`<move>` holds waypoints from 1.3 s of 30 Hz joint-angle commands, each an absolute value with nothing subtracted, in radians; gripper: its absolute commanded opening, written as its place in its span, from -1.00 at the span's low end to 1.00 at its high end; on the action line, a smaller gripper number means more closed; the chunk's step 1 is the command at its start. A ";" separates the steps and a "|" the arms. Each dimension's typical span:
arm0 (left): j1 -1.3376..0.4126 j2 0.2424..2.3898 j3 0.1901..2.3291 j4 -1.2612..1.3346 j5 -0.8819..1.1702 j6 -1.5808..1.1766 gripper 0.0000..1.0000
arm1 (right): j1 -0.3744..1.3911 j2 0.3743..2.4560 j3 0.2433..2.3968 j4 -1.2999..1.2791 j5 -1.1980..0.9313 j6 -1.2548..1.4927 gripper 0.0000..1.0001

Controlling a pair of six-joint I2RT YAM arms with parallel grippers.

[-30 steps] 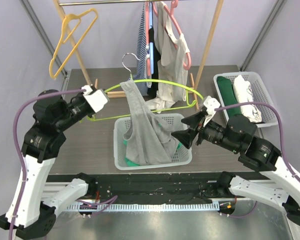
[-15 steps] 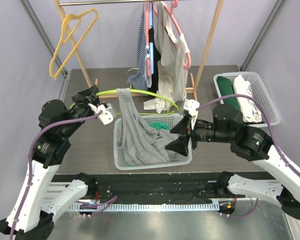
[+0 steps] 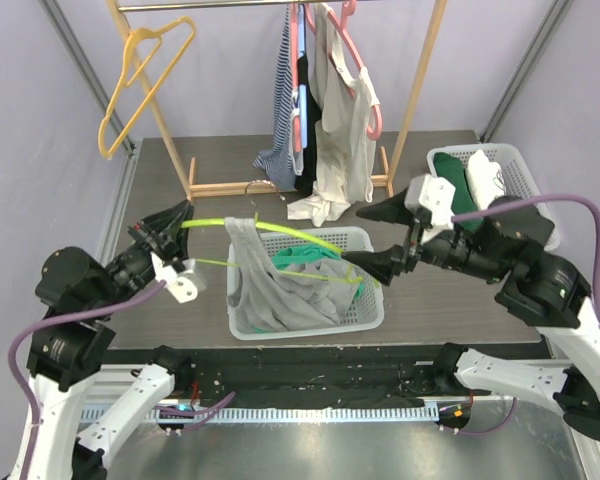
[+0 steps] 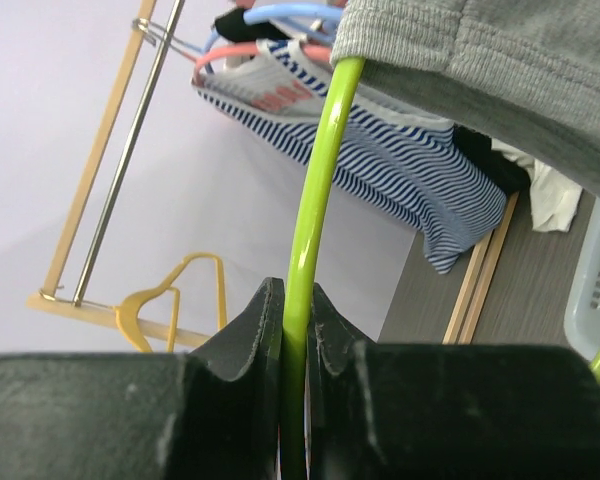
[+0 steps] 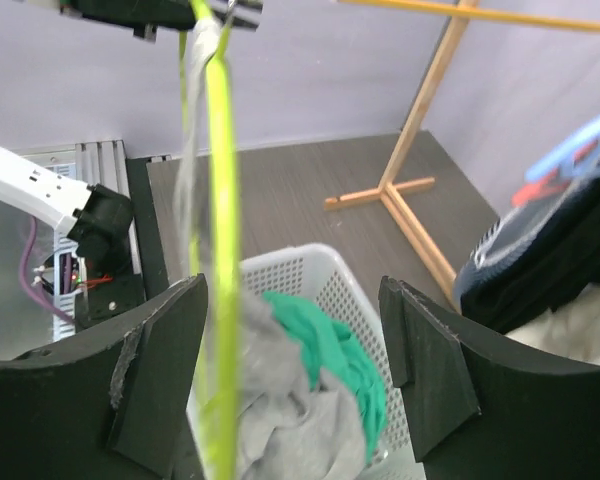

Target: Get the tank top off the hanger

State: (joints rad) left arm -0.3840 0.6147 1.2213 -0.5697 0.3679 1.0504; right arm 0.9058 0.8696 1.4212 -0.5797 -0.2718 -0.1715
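The left gripper [image 4: 290, 300] is pinched nearly closed on the thin lime-green wire hanger [image 4: 325, 150]. The grey knit tank top [image 3: 280, 295] hangs from that hanger by a strap and slumps into the white plastic mesh basket [image 3: 310, 325]. The right gripper [image 3: 355, 237] stands wide open near the hanger's other end, gripping nothing.

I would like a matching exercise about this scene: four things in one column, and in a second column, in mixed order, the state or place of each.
Things:
1. left gripper
2. right gripper
3. tank top
4. yellow hanger

States or places:
a. hangs on the rack
b. open
c. hangs down into the basket
d. shut on the green hanger

Pairs: 1-d, 2-b, 3-c, 4-a
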 commanded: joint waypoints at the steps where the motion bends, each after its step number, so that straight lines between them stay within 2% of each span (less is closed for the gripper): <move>1: -0.385 0.595 1.253 -0.580 0.457 0.996 -1.00 | 0.905 1.038 1.583 -0.577 -0.377 -0.276 0.55; 5: -0.387 0.583 1.236 -0.583 0.469 1.003 -1.00 | 0.905 1.129 1.701 -0.701 -0.466 -0.307 0.57; 12: -0.387 0.606 1.218 -0.581 0.433 1.069 -1.00 | 0.905 1.181 1.726 -0.798 -0.554 -0.325 0.52; 15: -0.385 0.617 1.212 -0.581 0.417 1.112 -1.00 | 0.905 1.169 1.720 -0.790 -0.491 -0.328 0.50; 20: -0.385 0.594 1.160 -0.581 0.422 1.192 -1.00 | 0.905 1.108 1.675 -0.625 -0.225 -0.290 0.48; 23: -0.385 0.591 1.143 -0.578 0.419 1.223 -1.00 | 0.904 1.074 1.645 -0.563 -0.207 -0.265 0.47; 26: -0.385 0.607 1.150 -0.560 0.400 1.213 -1.00 | 0.905 1.089 1.657 -0.638 -0.352 -0.274 0.47; 27: -0.385 0.620 1.155 -0.554 0.396 1.207 -1.00 | 0.905 1.107 1.666 -0.673 -0.473 -0.278 0.44; 39: -0.385 0.641 1.177 -0.522 0.394 1.183 -1.00 | 0.905 1.138 1.615 -0.741 -0.569 -0.244 0.38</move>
State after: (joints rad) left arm -0.3878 0.6426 1.1423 -0.6243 0.3958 1.1934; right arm 0.9031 1.1427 1.6272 -0.7395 -0.5137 -0.2653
